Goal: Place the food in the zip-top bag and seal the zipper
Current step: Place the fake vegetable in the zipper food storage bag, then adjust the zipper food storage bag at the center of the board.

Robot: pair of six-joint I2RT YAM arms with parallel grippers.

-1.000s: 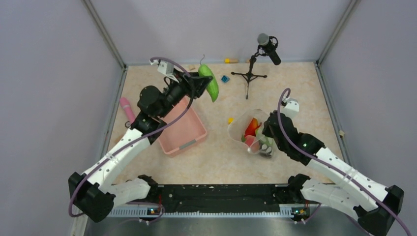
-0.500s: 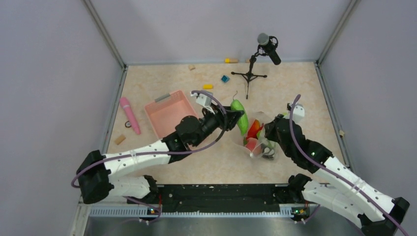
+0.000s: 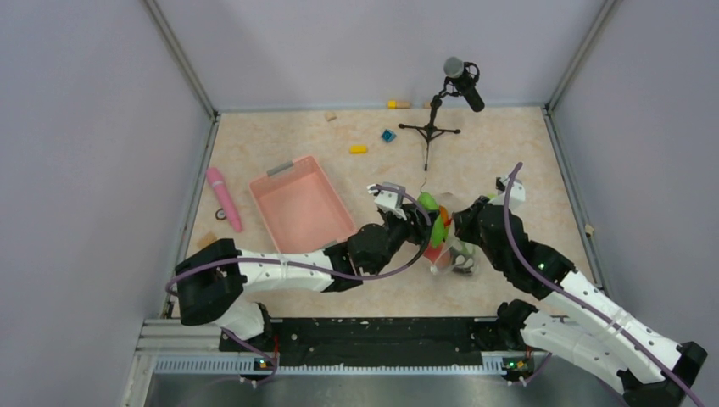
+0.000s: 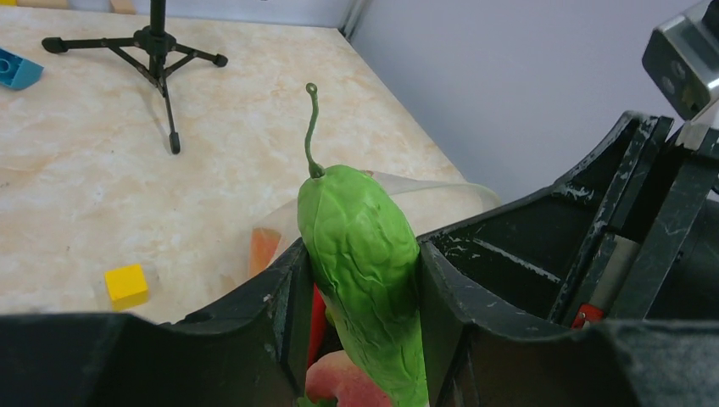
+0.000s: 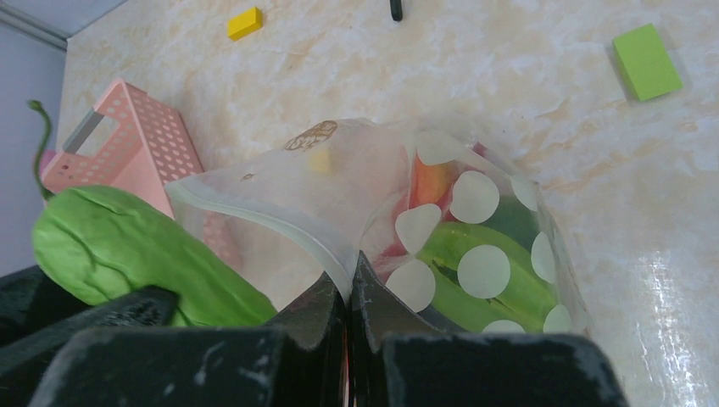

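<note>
Right hand (image 5: pixel 348 287) pinching bag (image 5: pixel 339 170) rim, cucumber (image 5: pixel 127 246) beside

The left gripper (image 4: pixel 360 275), arm stretched low, clamps the cucumber (image 4: pixel 360 220) at the mouth of the zip-top bag (image 5: pixel 356 170), whose rim the right gripper (image 5: pixel 349 288) pinches.

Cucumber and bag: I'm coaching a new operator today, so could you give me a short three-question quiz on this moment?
1. True or false: the left jaws are shut on the cucumber.
2. Where do the right jaws pinch the bag? A) at its mouth edge; B) at its bottom corner; C) nowhere, they are open beside it.
3. In the left wrist view, what colour is the small block nearest the cucumber?

Key: 1 true; 2 A; 3 yellow.
</note>
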